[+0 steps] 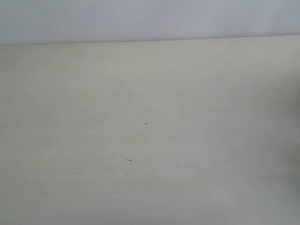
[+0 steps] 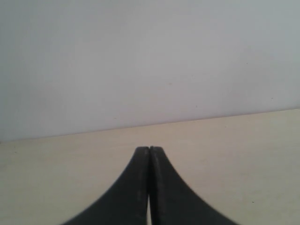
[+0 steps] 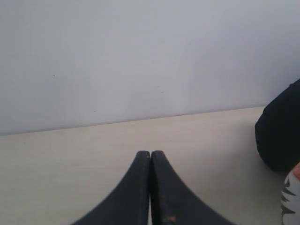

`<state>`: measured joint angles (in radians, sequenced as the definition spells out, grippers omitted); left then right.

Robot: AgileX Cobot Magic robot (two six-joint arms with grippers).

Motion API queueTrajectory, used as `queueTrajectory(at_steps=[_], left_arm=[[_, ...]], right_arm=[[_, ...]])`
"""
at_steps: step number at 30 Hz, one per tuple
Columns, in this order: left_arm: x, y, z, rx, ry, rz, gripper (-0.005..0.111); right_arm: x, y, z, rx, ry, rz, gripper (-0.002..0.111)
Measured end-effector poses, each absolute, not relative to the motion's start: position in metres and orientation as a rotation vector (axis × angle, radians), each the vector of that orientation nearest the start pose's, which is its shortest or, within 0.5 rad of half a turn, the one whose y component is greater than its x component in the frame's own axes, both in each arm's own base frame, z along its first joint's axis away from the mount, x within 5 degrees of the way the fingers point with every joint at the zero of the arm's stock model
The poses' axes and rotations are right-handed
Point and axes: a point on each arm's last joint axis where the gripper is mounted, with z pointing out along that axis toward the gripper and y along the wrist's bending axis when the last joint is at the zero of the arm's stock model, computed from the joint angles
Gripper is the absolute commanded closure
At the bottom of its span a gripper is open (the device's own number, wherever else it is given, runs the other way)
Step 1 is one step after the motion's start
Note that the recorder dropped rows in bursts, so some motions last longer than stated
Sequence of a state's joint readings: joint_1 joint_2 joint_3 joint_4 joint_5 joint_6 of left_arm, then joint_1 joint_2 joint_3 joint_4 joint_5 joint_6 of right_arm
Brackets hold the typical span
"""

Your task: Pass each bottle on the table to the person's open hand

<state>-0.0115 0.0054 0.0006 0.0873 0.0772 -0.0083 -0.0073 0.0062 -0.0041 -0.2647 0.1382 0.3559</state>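
The pale cream table (image 1: 150, 140) fills the exterior view; no bottle, hand or gripper shows there. My left gripper (image 2: 150, 148) is shut, its black fingers pressed together with nothing between them, low over the table (image 2: 234, 140). My right gripper (image 3: 150, 152) is also shut and empty over the table (image 3: 70, 154). At the edge of the right wrist view is a black rounded shape (image 3: 280, 136), perhaps a sleeve. Below it a white piece with dark jagged marks and a bit of red (image 3: 291, 199) is cut off; I cannot tell whether it is a bottle. No open hand is in view.
A plain grey-white wall (image 1: 140, 18) rises behind the table's far edge. A few tiny dark specks (image 1: 129, 160) dot the surface. A faint shadow lies at the right edge of the exterior view.
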Motion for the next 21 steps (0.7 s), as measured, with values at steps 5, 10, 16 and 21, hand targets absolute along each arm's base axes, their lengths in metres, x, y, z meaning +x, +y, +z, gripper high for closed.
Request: queueTrajectory(at_steps=[5, 10, 16, 21], left_arm=[[0.0569, 0.0000, 0.2057, 0.067, 1.565, 0.060, 0.107], [0.0569, 0.0000, 0.2057, 0.067, 1.565, 0.060, 0.107], [0.0569, 0.0000, 0.2057, 0.067, 1.565, 0.060, 0.107], [0.0569, 0.0000, 0.2057, 0.067, 1.565, 0.060, 0.107]], right_arm=[[0.0566, -0.0037, 0.2021, 0.112, 1.615, 0.039, 0.108], [0.0567, -0.0034, 0.2031, 0.114, 1.604, 0.048, 0.108], [0.0568, -0.0018, 0.2073, 0.112, 1.558, 0.077, 0.108], [0.0568, -0.0009, 0.2058, 0.144, 1.573, 0.123, 0.108]])
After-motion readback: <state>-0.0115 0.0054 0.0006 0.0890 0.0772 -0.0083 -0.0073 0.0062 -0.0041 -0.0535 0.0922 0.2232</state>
